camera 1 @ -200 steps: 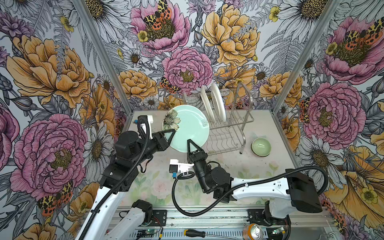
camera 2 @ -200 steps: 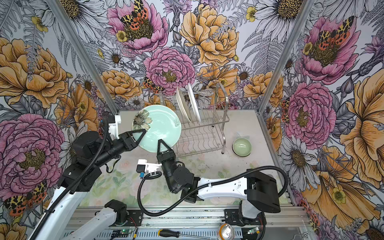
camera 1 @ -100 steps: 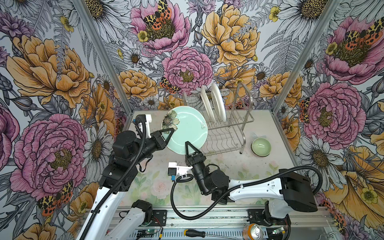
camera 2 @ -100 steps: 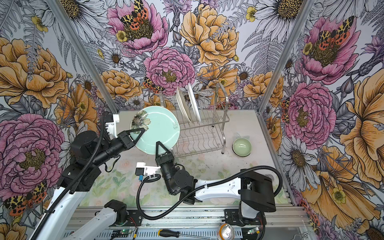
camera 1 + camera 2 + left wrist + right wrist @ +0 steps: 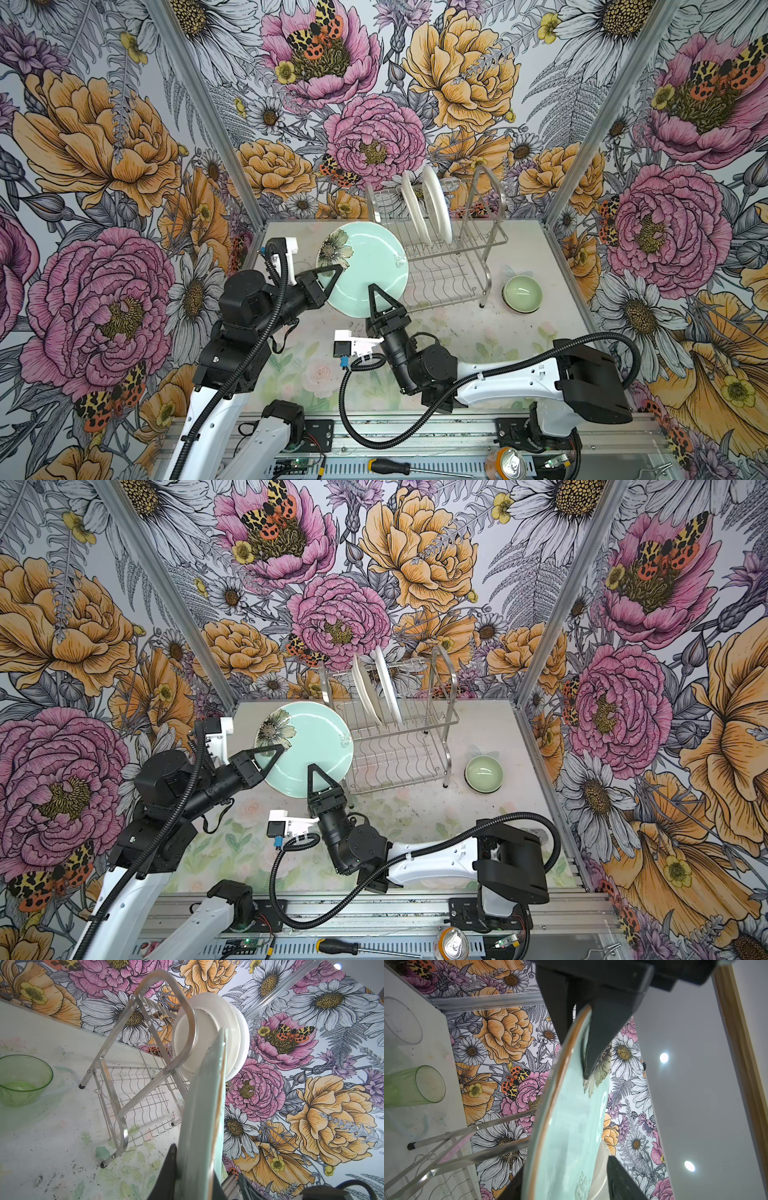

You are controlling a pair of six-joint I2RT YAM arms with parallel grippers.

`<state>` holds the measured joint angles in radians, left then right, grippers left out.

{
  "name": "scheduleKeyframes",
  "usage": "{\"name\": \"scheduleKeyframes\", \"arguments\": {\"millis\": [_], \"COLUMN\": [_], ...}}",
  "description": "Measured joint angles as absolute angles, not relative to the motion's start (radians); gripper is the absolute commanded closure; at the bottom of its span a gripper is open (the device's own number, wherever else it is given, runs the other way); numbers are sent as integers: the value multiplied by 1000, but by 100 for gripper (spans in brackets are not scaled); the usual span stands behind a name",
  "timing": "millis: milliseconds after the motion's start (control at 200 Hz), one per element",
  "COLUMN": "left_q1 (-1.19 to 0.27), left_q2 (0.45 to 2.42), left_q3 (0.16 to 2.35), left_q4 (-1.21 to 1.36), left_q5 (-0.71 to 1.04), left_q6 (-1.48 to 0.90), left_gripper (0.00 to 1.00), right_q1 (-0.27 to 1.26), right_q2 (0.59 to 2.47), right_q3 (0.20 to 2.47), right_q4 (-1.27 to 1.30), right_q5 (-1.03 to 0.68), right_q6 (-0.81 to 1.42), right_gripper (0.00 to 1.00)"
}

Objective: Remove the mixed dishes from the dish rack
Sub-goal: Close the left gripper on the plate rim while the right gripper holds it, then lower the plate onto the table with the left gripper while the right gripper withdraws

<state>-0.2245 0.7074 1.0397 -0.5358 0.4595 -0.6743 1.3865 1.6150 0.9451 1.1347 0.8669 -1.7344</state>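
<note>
My left tool [image 5: 337,271] is pinched on the left rim of the mint green plate [image 5: 376,253], which hangs tilted in the air just left of the dish rack [image 5: 457,270], out of its slots. The right tool [image 5: 372,291] straddles the near rim with jaws spread, so I judge the left alone carries it (a one-sided hold, hence the tilt). Two white plates [image 5: 430,208] stand in the upper slots. The pale green bowl [image 5: 522,293] sits on the counter [image 5: 457,340] right of the rack.
</note>
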Motion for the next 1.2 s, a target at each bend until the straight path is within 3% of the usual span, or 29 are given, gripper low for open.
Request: {"name": "scheduleKeyframes", "arguments": {"millis": [575, 1201], "left_q1": [-99, 117], "left_q2": [699, 733], "left_q3": [1114, 1111], "left_q4": [-624, -685], "left_q5": [494, 486], "left_q6": [-638, -629], "left_gripper": [100, 100], "right_q1": [1374, 1241], "right_q2": [1472, 1096], "right_q3": [824, 664], "right_q4": [1145, 1014], "right_q5": [907, 941], "right_q6": [-1549, -1081], "right_gripper": [32, 25]}}
